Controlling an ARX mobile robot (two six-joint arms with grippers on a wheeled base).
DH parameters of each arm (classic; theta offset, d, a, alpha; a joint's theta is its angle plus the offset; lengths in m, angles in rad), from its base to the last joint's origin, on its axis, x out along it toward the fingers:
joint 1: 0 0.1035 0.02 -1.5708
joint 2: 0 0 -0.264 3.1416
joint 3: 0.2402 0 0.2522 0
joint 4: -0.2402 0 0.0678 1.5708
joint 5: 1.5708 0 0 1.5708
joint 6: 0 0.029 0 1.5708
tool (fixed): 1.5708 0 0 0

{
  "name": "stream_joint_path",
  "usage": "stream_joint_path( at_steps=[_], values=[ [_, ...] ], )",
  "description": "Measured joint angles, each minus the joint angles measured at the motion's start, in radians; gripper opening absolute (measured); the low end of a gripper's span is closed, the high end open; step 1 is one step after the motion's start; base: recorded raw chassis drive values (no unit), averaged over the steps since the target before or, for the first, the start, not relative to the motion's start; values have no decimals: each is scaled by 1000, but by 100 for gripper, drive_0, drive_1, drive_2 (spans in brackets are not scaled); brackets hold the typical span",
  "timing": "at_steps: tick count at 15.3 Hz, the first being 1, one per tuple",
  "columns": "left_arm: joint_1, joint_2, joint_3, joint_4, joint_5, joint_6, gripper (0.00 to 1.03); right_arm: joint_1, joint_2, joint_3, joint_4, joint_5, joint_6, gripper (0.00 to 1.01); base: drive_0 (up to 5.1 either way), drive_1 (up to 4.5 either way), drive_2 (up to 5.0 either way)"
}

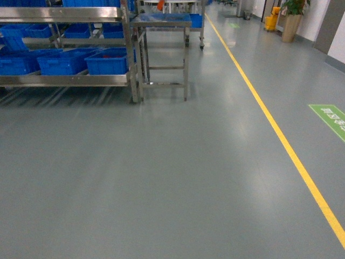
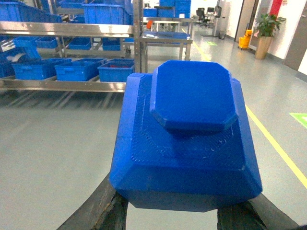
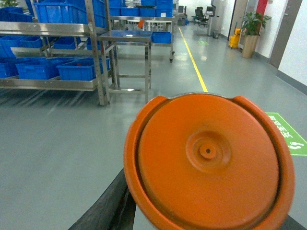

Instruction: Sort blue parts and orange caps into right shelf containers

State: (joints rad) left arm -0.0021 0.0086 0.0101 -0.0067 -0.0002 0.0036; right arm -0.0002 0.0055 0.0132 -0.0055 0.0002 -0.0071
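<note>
A mobile robot faces a grey factory floor (image 1: pixel 161 178) with one blue part (image 2: pixel 187 139) clamped in its left gripper (image 2: pixel 168 211) and one orange cap (image 3: pixel 208 163) clamped in its right gripper (image 3: pixel 129 206), each object covering part of its wrist camera's view, with the dark fingers (image 2: pixel 110 206) showing beneath the part's lower corners. Neither arm appears in the head view. The stainless-steel shelf (image 1: pixel 64 15) stands well ahead at upper left; three blue containers (image 1: pixel 67 62) sit side by side on its lowest level in the head view, with more on the levels above that are cut off by the frame and cannot be counted surely. The rightmost crate (image 1: pixel 108 60) on that level seems to hold something reddish, too small to make out. Just beside the shelf's right end stands one plain steel table (image 1: pixel 161 21) with something blue lying on its top. A single yellow line (image 1: pixel 269 118) runs along the floor to the right, past one green floor marking (image 1: pixel 330 118); one potted plant (image 1: pixel 294 16) and a yellow mop bucket (image 1: pixel 271 20) stand far down the aisle.
</note>
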Motion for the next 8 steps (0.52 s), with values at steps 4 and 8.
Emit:
stream_joint_path(
  at_steps=[4, 8],
  values=[
    [0, 0, 0, 2, 0, 0, 42, 0, 0, 0, 1, 0, 0, 43, 10, 425, -405],
    [0, 0, 0, 2, 1, 0, 42, 0, 0, 0, 0, 0, 0, 43, 3, 418, -412]
  ],
)
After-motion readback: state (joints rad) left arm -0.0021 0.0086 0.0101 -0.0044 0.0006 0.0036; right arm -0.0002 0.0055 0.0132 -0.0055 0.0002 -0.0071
